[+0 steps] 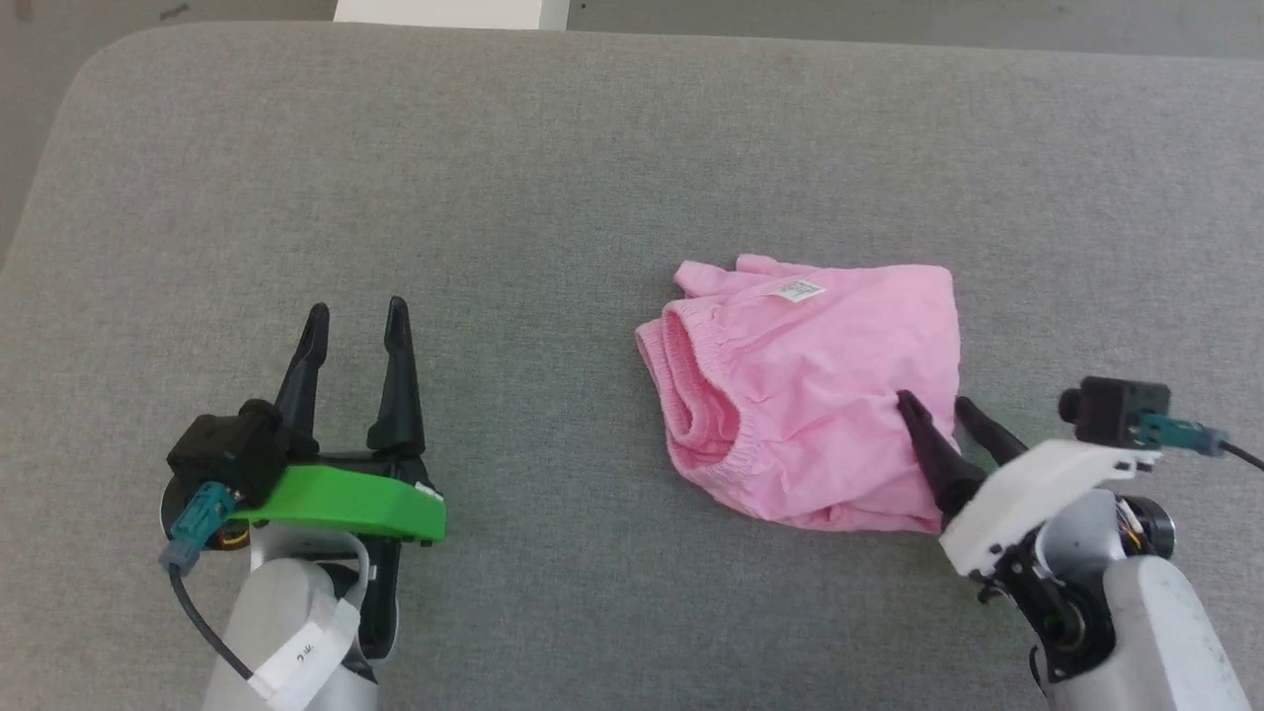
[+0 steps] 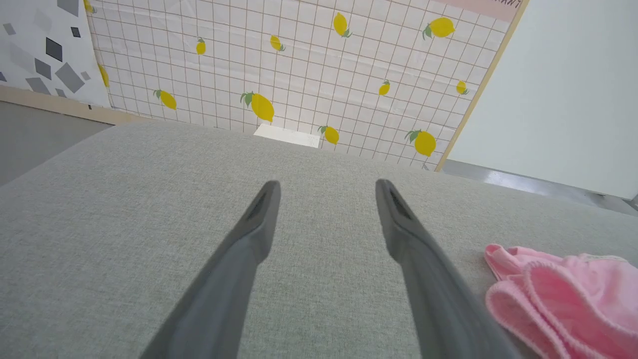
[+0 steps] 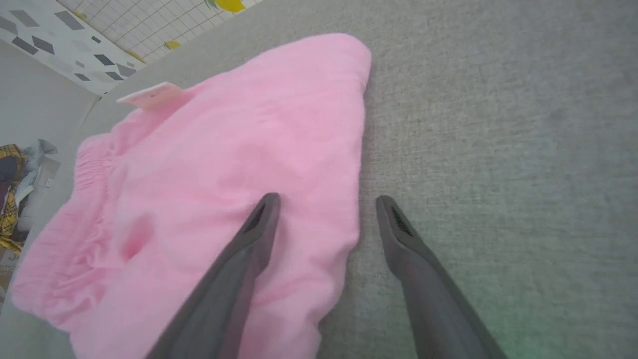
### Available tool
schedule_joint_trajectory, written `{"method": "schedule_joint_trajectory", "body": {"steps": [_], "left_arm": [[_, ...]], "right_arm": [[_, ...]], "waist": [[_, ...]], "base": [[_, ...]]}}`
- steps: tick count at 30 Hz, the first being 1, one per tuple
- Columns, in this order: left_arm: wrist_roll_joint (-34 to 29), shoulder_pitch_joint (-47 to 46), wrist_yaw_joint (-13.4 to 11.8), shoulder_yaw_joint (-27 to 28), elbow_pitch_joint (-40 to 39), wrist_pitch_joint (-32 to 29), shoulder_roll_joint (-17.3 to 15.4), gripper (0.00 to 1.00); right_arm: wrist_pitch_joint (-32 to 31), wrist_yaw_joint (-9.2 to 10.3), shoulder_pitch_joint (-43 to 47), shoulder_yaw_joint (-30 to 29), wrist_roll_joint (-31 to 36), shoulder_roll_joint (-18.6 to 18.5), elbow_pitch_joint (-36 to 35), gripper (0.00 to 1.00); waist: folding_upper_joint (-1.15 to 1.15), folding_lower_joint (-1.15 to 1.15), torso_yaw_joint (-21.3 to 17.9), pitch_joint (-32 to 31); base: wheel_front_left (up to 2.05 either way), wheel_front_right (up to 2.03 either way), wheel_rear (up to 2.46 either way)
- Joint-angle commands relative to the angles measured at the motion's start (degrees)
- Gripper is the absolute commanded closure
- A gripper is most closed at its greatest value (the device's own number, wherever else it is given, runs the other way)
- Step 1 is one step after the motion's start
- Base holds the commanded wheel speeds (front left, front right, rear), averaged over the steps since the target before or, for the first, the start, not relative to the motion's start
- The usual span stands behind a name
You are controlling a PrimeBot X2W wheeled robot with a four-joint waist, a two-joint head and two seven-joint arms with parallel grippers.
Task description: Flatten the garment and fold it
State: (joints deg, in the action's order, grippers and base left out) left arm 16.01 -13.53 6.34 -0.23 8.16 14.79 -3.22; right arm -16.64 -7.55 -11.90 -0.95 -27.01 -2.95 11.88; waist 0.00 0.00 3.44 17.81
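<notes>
The garment (image 1: 805,380), pink shorts with a gathered waistband and a small white label, lies folded over in a loose heap right of centre on the grey surface. My right gripper (image 1: 933,403) is open at its lower right edge, one finger over the pink fabric (image 3: 224,164) and the other over bare grey surface. The garment's edge sits between its fingers, not yet gripped. Well to the left, my left gripper (image 1: 357,316) stands open above bare surface with nothing held. In the left wrist view the garment's waistband (image 2: 558,294) shows at the lower right, apart from that left gripper (image 2: 326,192).
The grey padded surface (image 1: 553,178) has a rounded far-left corner, with floor beyond it. A white block (image 2: 288,135) stands past the far edge before a lemon-patterned wall (image 2: 299,65). A pile of other clothes (image 3: 15,189) lies off the surface's edge.
</notes>
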Motion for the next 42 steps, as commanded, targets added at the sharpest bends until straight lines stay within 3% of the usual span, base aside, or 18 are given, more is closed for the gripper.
{"method": "schedule_joint_trajectory", "body": {"steps": [1,3,4,5,6,7,12,17,25,34,42], "left_arm": [[-0.4,0.2,0.3,0.0,0.1,0.2,0.2,0.00],[-0.3,0.2,0.4,-0.1,0.3,0.2,0.2,0.00],[-0.2,0.2,0.4,-0.2,0.4,0.2,0.2,0.00],[-0.1,0.2,0.4,-0.2,0.5,0.2,0.2,0.00],[-0.1,0.2,0.4,-0.3,0.6,0.2,0.2,0.00],[0.0,0.3,0.4,-0.3,0.6,0.2,0.3,0.00],[0.2,0.9,0.2,0.2,0.5,0.2,0.3,0.00],[-0.1,1.6,0.1,0.7,-0.2,0.2,0.1,0.00],[-0.9,1.4,0.1,0.1,-1.5,0.1,-1.1,0.00],[-2.4,-1.4,0.3,-2.1,-4.3,-2.9,-3.9,0.00],[-3.6,-3.8,0.5,-4.2,-7.8,-6.6,-6.5,0.00]], "right_arm": [[-1.0,0.06,-1.5,0.8,1.1,0.1,0.9,0.00],[-2.8,0.06,-2.4,1.8,2.0,0.1,2.3,0.00],[-3.9,0.06,-2.6,2.2,2.7,0.1,2.8,0.24],[-5.0,0.06,-2.9,2.6,3.5,0.1,3.1,0.64],[-5.9,0.06,-3.0,2.9,4.4,0.1,3.2,0.87],[-6.9,0.06,-2.9,3.2,5.7,0.1,2.9,1.00],[-10.0,0.06,-2.6,2.5,13.5,0.1,-0.7,1.00],[-13.1,0.06,-2.9,3.6,23.7,-0.5,-5.7,1.00],[-14.3,0.06,-5.1,4.9,30.5,-10.2,-9.0,1.00],[-8.3,0.06,-13.7,7.3,32.7,-18.4,-1.3,1.00],[-2.4,0.06,-22.4,7.5,35.7,-22.5,10.3,1.00]], "waist": [[0.00,0.00,0.3,0.1],[0.00,0.00,0.7,0.0],[0.00,0.00,0.9,0.0],[0.00,0.00,1.1,-0.1],[0.00,0.00,1.2,-0.1],[0.00,0.00,1.2,-0.2],[0.00,0.00,0.3,-0.5],[0.00,0.00,-3.2,-0.6],[0.00,0.00,-13.1,0.4],[0.00,0.00,-23.6,4.8],[0.00,0.00,-27.0,10.4]], "base": [[0.00,0.00,0.00],[0.00,0.00,0.00],[0.00,0.00,0.00],[0.00,0.00,0.00],[0.00,0.00,0.00],[0.00,0.00,0.00],[0.00,0.00,0.00],[0.00,0.00,0.00],[0.00,0.00,0.00],[0.00,0.00,0.00],[0.00,0.00,0.00]]}}
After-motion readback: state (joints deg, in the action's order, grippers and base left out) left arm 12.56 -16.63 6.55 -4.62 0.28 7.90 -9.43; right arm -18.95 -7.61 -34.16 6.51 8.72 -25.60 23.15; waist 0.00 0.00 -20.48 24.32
